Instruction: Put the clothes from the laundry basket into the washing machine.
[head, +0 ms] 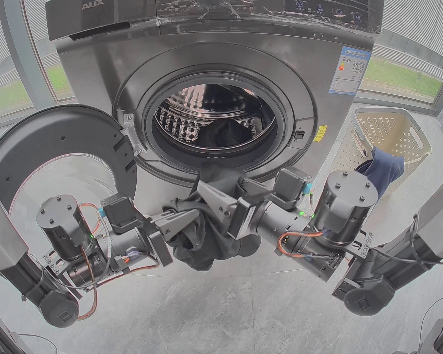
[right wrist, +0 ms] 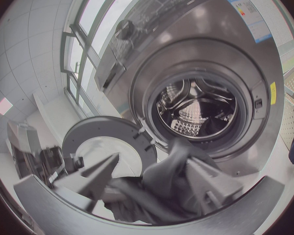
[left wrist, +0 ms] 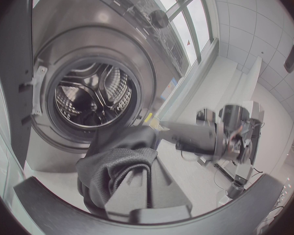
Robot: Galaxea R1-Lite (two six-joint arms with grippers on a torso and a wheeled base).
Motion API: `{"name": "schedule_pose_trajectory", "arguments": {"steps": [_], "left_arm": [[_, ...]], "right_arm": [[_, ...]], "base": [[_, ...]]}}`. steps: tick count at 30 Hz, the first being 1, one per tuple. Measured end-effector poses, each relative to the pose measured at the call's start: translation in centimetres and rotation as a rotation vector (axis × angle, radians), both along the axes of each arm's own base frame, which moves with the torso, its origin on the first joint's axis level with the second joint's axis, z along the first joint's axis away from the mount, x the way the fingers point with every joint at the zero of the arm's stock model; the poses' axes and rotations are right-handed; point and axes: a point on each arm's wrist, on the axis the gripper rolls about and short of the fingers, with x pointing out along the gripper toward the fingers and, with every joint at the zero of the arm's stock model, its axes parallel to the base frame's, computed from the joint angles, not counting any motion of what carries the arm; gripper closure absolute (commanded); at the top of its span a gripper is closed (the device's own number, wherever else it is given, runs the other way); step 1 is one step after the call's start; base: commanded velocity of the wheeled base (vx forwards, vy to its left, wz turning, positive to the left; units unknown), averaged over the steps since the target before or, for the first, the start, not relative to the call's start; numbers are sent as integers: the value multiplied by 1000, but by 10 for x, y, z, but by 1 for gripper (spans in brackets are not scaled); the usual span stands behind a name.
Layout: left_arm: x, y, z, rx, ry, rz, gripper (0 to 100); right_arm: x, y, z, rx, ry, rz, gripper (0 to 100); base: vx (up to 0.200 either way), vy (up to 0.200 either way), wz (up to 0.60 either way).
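The round dark door (head: 54, 138) of the silver front-loading washing machine (head: 221, 55) stands swung open on the left. Beside it the left gripper (head: 192, 215) has its fingers pinched together on a dark grey mesh garment (head: 202, 247), which hangs just below the drum's mouth, not yet inside. Another dark piece of clothing (head: 224, 133) already lies in the drum, so part of the load looks done. The right gripper (head: 221, 185) has its fingers spread apart, with the same garment bunched between them (whether they press on it is unclear). Farther right, a blue cloth (head: 384, 168) drapes over the rim of the beige perforated plastic laundry basket (head: 394, 129), apparently still to be moved.
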Motion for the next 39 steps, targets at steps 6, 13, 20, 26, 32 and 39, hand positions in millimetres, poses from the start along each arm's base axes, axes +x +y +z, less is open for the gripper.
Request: {"name": "schedule_pose_trajectory", "arguments": {"steps": [6,13,20,26,32,39], "left_arm": [[10,5,15,-48,-47,103,100],[16,5,24,-77,-77,139,100],[20,3,31,-99,-103,182,100],[23,2,34,-108,-116,201,100],[27,1,35,-115,-124,216,100],[29,0,38,-122,-133,222,100]], "right_arm": [[1,3,-23,-83,5,1,0],[4,3,-40,-152,5,0,0],[8,3,-47,-188,-5,-9,0],[7,7,-46,-175,-25,1,0],[5,13,-48,-171,-26,34,0],[24,21,-50,-159,-57,2,0]], "base": [[0,0,0],[0,0,0],[0,0,0],[0,0,0],[0,0,0],[0,0,0]]}}
